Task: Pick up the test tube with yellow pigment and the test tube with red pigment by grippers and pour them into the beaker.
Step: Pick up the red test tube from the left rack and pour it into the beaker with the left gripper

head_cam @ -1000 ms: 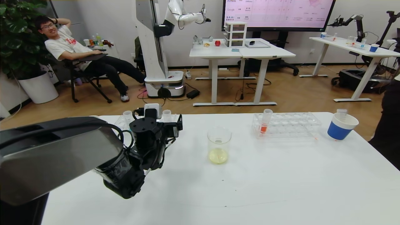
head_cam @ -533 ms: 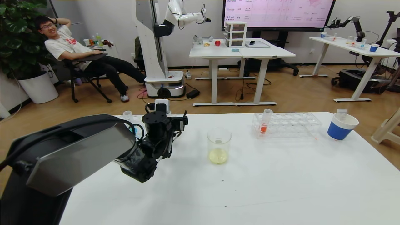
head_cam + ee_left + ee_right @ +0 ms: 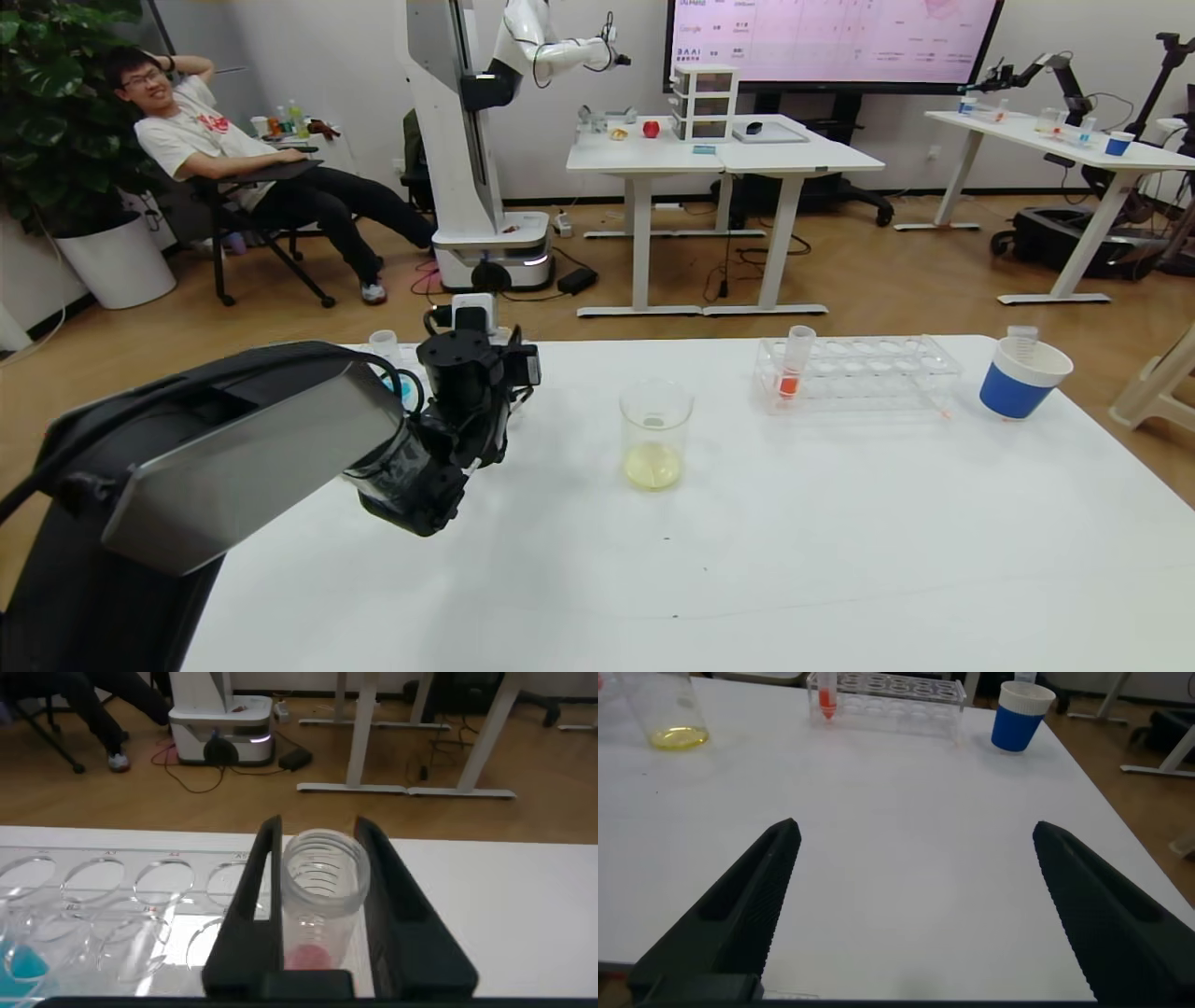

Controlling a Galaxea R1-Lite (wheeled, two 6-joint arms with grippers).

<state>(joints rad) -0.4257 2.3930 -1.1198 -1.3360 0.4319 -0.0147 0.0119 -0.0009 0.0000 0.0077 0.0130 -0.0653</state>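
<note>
With yellow liquid already in the beaker (image 3: 655,431), the left gripper (image 3: 320,873) clamps a red tube (image 3: 322,891) in its rack (image 3: 121,891), presumably for lifting; the right gripper (image 3: 915,887) gapes idle.

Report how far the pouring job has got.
Not done yet: the beaker holds only yellow liquid at its bottom. In hand: the left gripper has its fingers on either side of a test tube with red pigment at the left rack. Left: lifting that tube and pouring it into the beaker. The right gripper is open above the table.
</note>
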